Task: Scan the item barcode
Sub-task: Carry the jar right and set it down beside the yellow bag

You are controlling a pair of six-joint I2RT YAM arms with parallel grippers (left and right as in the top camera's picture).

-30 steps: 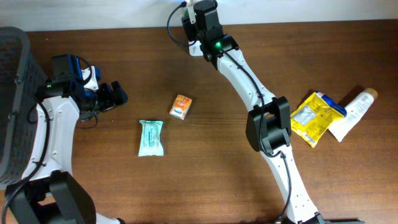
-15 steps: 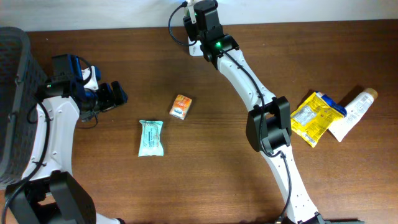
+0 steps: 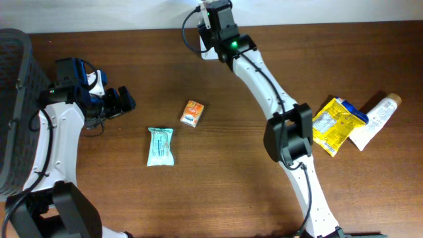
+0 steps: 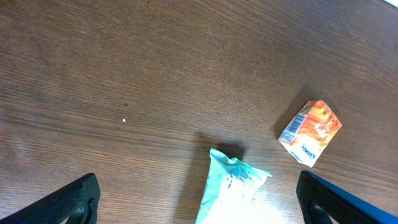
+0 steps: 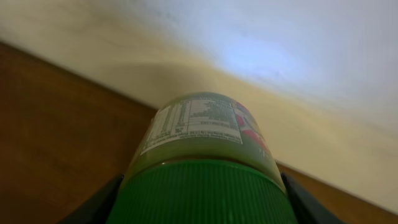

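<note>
Right wrist view: green-capped bottle (image 5: 199, 140) sits between right gripper (image 5: 198, 205) fingers (image 5: 96, 202), cap toward camera, printed label up, body pointing at pale wall. Jaws half closed, clamping bottle at cap sides. Overhead: that gripper at table's far edge. Left gripper (image 3: 123, 100) spread wide, empty, well apart from bottle; teal packet (image 3: 160, 146) and orange carton (image 3: 192, 113) nearer to it.

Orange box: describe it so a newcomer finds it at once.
On the wooden table, look at the middle stretch in the overhead view. Two small items lie apart there; the orange box sits nearer the wall than the teal packet. It alone is boxy and orange.
</note>
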